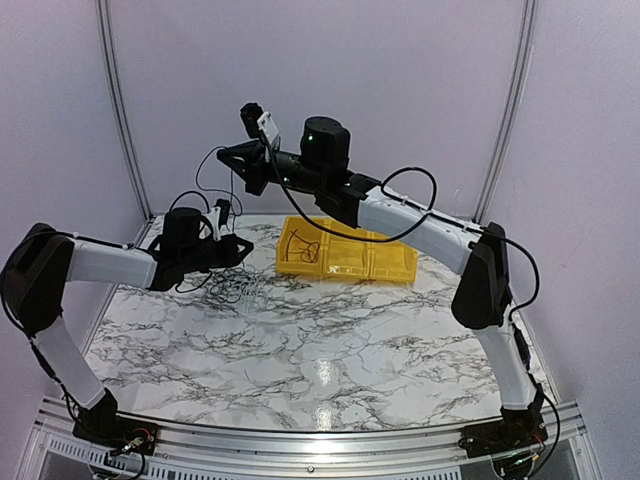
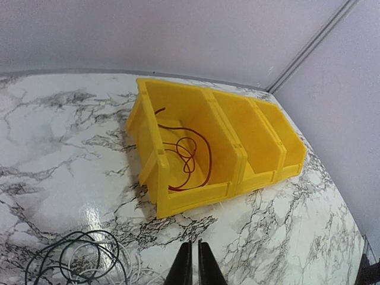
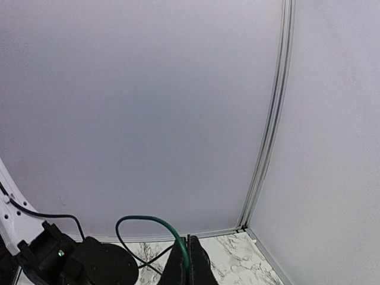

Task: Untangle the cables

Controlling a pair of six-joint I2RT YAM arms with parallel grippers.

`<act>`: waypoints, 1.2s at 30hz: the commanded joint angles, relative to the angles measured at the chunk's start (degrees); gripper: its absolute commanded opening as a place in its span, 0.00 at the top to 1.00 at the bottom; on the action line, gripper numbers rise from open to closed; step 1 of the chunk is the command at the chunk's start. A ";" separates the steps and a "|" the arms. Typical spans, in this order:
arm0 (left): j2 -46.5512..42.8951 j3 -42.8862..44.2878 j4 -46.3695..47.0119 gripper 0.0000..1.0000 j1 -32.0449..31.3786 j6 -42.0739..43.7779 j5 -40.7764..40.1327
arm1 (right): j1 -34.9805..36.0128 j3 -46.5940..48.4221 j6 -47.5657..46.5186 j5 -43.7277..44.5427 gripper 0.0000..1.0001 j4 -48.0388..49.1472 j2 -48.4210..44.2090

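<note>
Raised right hand (image 3: 189,242) closed on thin green wire (image 3: 148,219), left hand (image 2: 195,262) closed, low over marble bench (image 2: 59,148), tangle of thin dark cables (image 2: 77,256) beside it, one looped wire (image 2: 191,155) inside yellow plastic bin (image 2: 190,199).

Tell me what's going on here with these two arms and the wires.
Two robot arms are working on a tangle of cables on a marble table. The right arm is raised high, its jaws shut on a green cable that droops from them. The left arm reaches low by the tangle, jaws nearly closed; whether they hold anything is unclear. One reddish cable already lies in the yellow bin's end compartment.
</note>
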 commanded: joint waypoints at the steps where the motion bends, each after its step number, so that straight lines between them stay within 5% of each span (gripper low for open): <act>1: 4.47 -0.82 5.04 0.96 -0.02 -0.97 -1.29 | 0.48 4.65 1.75 -0.03 1.00 2.16 -3.31; 21: 7.84 -11.45 5.96 0.97 0.94 -0.92 -2.79 | -4.17 8.43 -1.50 8.71 1.00 6.25 -13.95; 30: 5.78 -11.83 5.27 0.72 1.34 -2.88 -3.79 | -11.12 -0.56 -3.17 9.04 1.00 3.49 -18.07; 36: 3.83 -8.15 -5.41 0.62 2.92 -7.37 -4.44 | -15.66 -10.93 -6.86 8.82 1.00 5.27 -22.34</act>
